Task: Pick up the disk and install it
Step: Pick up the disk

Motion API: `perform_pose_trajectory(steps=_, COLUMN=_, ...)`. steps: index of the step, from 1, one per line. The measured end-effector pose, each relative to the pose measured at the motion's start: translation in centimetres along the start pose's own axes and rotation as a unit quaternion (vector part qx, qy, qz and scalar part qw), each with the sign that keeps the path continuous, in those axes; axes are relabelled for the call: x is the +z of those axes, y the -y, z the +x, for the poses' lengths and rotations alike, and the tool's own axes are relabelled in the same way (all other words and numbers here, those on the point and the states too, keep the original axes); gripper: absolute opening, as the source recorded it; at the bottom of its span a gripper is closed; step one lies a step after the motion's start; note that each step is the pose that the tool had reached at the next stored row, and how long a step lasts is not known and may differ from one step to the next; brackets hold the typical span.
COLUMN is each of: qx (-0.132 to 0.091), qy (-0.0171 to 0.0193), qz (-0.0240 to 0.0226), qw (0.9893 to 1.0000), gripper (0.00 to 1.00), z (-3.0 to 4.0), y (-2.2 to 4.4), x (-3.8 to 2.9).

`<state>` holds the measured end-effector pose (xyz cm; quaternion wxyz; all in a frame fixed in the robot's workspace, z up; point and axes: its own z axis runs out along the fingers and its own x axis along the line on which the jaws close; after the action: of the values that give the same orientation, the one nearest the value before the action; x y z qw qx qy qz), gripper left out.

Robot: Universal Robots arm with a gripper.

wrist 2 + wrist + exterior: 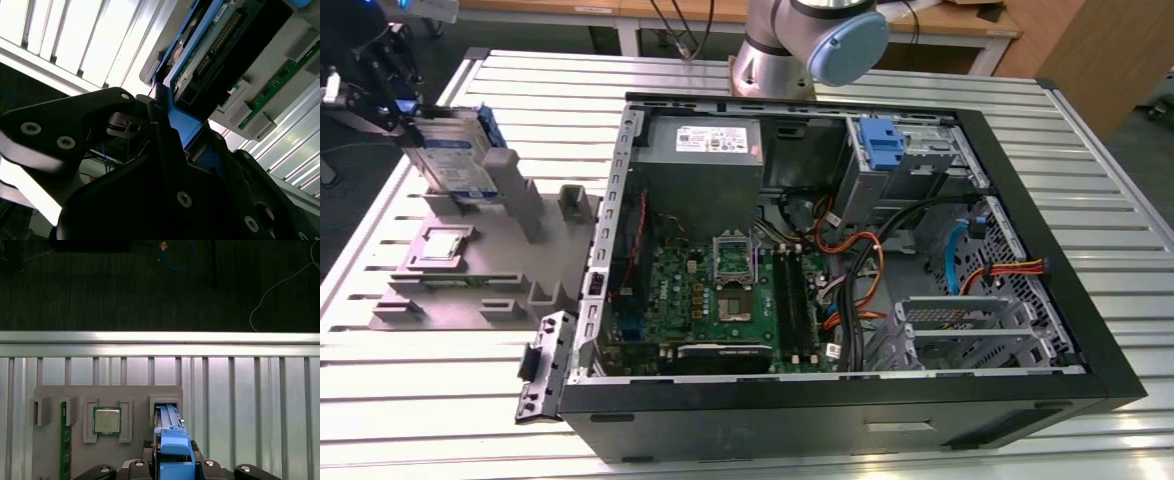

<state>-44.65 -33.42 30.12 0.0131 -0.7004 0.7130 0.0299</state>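
A slatted aluminium bench (1067,120) carries an open computer case (854,410) with its motherboard (720,290) exposed. The arm's base (807,40) rises behind the case at twelve o'clock in the exterior view. A grey parts fixture (467,290) lies on the slats at nine o'clock from the case, just beside its wall.

The disk (454,150) stands on edge at the fixture's far end, toward ten o'clock in the exterior view, and its lower edge is at the fixture's upright slot. The black end effector (403,118) sits at the disk's upper edge. In the second wrist view its fingers (125,105) are drawn together onto the disk's (225,45) blue carrier, clamping it. The first wrist view shows the same blue frame of the disk (175,447) seen edge-on between the fingers.

A processor chip (107,420) rests in a square pocket of the fixture, near the disk's slot. A green memory stick (64,440) stands in a slot beyond the chip.
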Motion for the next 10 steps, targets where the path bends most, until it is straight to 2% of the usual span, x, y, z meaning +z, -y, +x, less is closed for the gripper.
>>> perform_pose_trajectory(steps=10, qx=0.000, qy=0.0000, qz=0.0000, qw=1.0000, gripper=0.37, z=-0.04, y=-0.02, x=-0.70)
